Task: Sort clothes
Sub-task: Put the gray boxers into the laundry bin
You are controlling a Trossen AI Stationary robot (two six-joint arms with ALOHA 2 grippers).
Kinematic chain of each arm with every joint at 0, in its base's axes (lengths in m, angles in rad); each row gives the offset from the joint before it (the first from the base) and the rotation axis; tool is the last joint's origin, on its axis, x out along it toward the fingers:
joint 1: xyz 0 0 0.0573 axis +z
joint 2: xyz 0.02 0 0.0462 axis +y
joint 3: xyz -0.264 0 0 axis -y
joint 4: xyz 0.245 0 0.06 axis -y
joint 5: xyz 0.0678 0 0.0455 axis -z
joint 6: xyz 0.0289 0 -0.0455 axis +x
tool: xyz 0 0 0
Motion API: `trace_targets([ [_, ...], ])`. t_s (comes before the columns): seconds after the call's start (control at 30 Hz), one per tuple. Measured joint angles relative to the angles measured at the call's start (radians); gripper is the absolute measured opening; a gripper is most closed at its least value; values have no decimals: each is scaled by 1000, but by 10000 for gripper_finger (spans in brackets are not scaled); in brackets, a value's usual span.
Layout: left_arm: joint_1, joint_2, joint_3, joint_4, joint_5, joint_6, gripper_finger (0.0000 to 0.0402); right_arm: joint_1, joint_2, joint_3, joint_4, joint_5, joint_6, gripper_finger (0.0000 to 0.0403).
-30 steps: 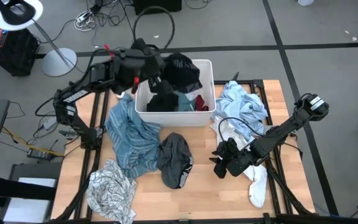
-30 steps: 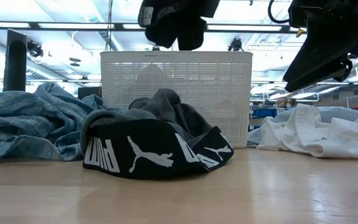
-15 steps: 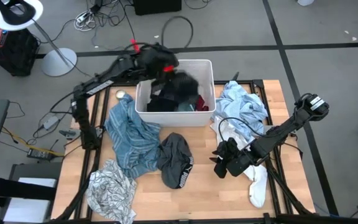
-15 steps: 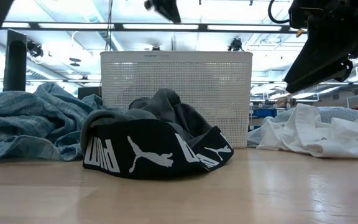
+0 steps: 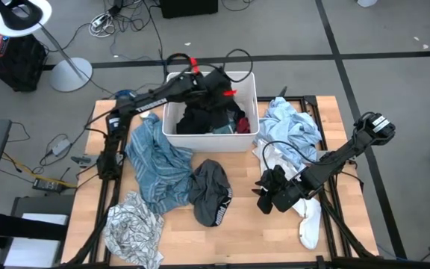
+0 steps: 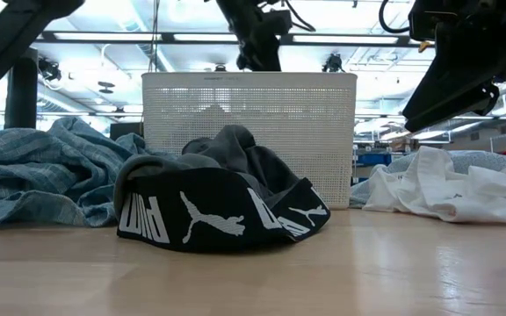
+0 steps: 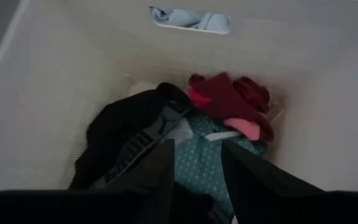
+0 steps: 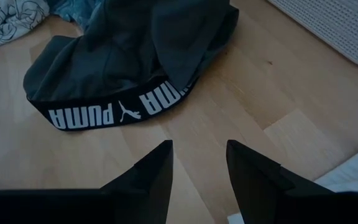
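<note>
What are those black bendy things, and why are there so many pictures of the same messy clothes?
Those are two robot arms, each ending in a two-finger claw called a gripper. Four cameras look at once: one from above, one at table height, and one on each wrist.

From above, the left gripper hangs over the white tub. Its own camera looks down past its open fingers at black, red and teal clothes lying inside; it holds nothing. The right gripper waits above the wooden table, open and empty, facing the grey Puma shorts.

Also on the table: a blue striped shirt, a white patterned top, a light-blue shirt and a white sock.
</note>
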Motion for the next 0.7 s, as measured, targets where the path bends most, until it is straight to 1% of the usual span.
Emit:
trace_targets([
  [0.17, -1, 14, -1, 26, 19, -7, 137, 0, 0, 0, 0, 0, 0, 150],
  [0.27, -2, 7, -35, 65, 28, -13, 137, 2, 0, 0, 1, 0, 0, 150],
  [0.5, -24, -45, -52, -8, 70, -35, 137, 16, 0, 0, 12, 0, 0, 150],
  [0.57, -39, -79, -52, -23, 84, -43, 137, 16, 0, 0, 13, 0, 0, 150],
  [0.7, -83, -158, -52, -123, 85, -81, 137, 16, 0, 0, 15, 5, 0, 150],
])
